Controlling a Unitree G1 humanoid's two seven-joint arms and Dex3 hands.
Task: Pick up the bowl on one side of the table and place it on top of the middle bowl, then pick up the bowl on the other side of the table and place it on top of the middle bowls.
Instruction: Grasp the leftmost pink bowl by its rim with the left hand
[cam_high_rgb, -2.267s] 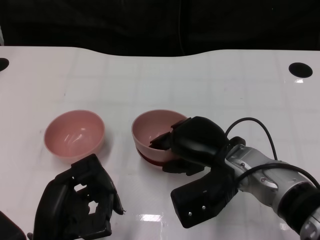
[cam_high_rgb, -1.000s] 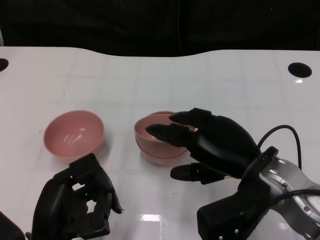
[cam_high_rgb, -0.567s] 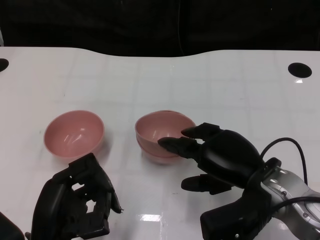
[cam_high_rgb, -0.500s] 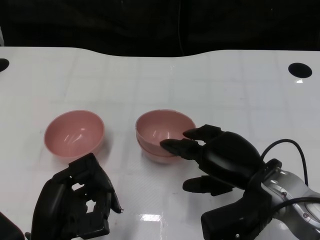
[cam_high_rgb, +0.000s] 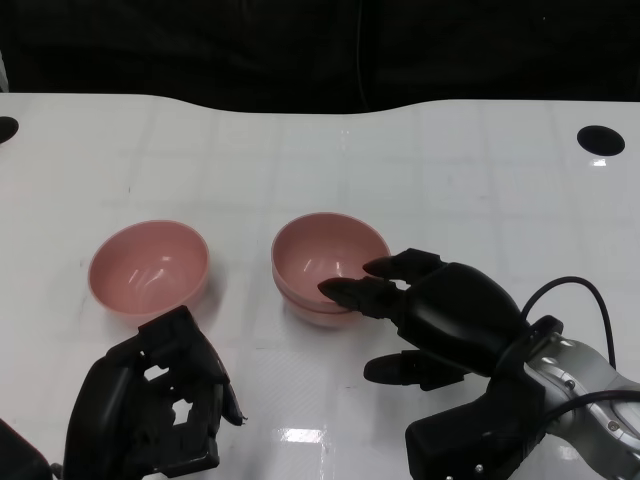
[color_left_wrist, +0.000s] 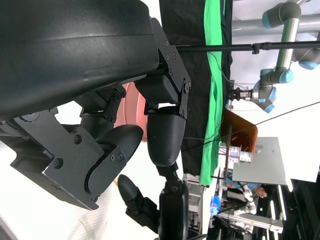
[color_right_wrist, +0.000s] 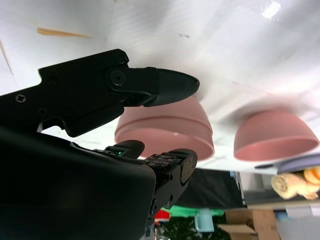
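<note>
Two pink bowls sit nested as one stack (cam_high_rgb: 330, 262) at the middle of the white table (cam_high_rgb: 450, 180). A single pink bowl (cam_high_rgb: 148, 266) stands to its left. My right hand (cam_high_rgb: 440, 315) lies just in front and to the right of the stack, fingers spread and holding nothing, its fingertips (cam_high_rgb: 345, 291) close to the near rim. The right wrist view shows the stack (color_right_wrist: 165, 132) between the spread fingers and the single bowl (color_right_wrist: 276, 136) beyond. My left hand (cam_high_rgb: 160, 400) rests near the front edge, below the single bowl, holding nothing.
Round black holes are set in the table at the far right (cam_high_rgb: 600, 140) and the far left (cam_high_rgb: 5, 128). The table's back edge meets a dark background. A green curtain (color_left_wrist: 215, 95) shows in the left wrist view.
My right hand has let go of the bowl on the middle bowl and drawn back toward me, off the rim. The left hand and left bowl have not moved.
</note>
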